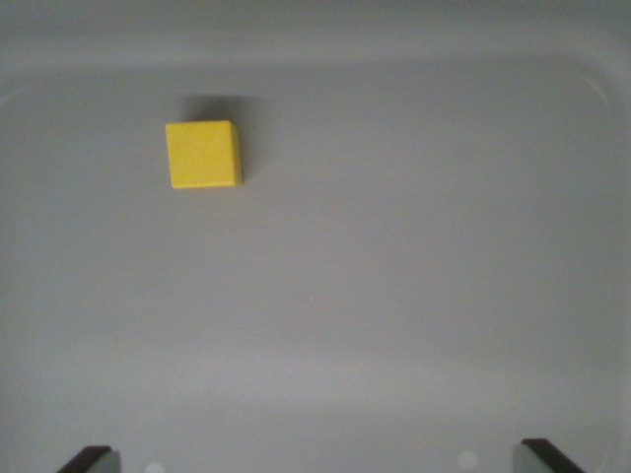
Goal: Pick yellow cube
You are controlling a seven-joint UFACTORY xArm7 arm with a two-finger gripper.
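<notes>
Gripper [315, 458] sat open, both fingertips [89, 458] barely poking in at the bottom corners of the wrist view, spread wide, nothing between them. Largest thing in frame was the grey tray [414, 296], a smooth matte floor with a raised rim curving round the top corners; nothing else lay on it. Yellow cube [203, 154] rested flat on the tray floor in the upper part of the wrist view's left, well apart from the fingertips and near but not touching the far rim. It cast a small shadow behind it.

Cube looked rigid, probably wood or plastic, light, not fragile. Faces looked flat and a bit smooth, so a centred squeeze on two opposite side faces seemed the best hold; a corner pinch would likely twist it out. It sat nearly square to the frame, so little wrist turn seemed needed.

Open room was plentiful on every side of the cube except toward the far rim, where a finger could clip the wall. Pick not yet begun; the gripper needed to shift toward the wrist view's left and forward before descending.
</notes>
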